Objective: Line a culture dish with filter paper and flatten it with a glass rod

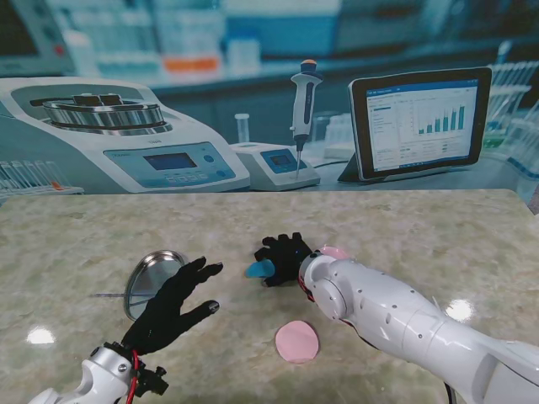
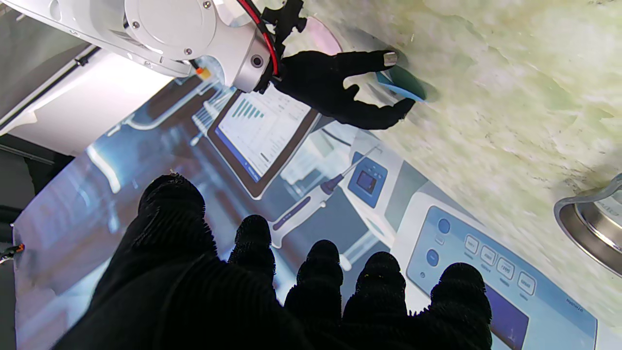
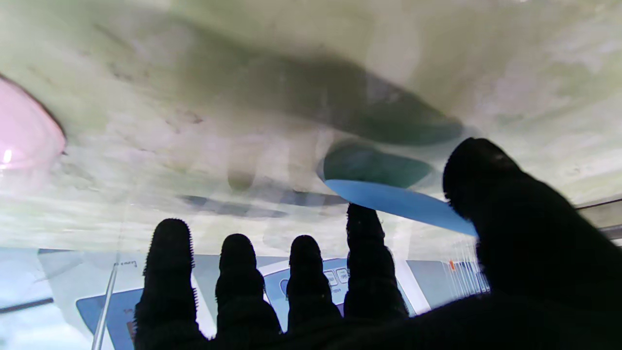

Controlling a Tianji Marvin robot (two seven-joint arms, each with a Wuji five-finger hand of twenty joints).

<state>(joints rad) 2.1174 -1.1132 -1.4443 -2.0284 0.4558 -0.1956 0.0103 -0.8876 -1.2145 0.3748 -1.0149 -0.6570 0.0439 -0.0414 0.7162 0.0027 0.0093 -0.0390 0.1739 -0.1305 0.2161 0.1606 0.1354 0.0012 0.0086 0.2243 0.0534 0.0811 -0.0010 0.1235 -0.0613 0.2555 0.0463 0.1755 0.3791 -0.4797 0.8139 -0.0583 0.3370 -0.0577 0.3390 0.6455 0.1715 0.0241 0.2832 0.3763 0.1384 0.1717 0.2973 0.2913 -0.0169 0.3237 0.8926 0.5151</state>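
No legible text or labels.

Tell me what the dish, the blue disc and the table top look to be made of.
Dish: apparently polished metal, with a bright mirror-like rim. Blue disc, held in the right hand: thin matte sheet, probably filter paper. Table top: glossy marble-look stone or laminate, veined and reflecting lamps.

The counter point(image 1: 404, 227) is pale greenish-cream, veined like marble. Both the left hand point(image 1: 173, 305) and the right hand point(image 1: 285, 257) wear black ribbed gloves on white arms. The filter paper point(image 1: 259, 270) at the right hand is bright blue. A second paper disc point(image 1: 297, 341) is pink. The culture dish point(image 1: 152, 279) is shiny silver-grey metal.
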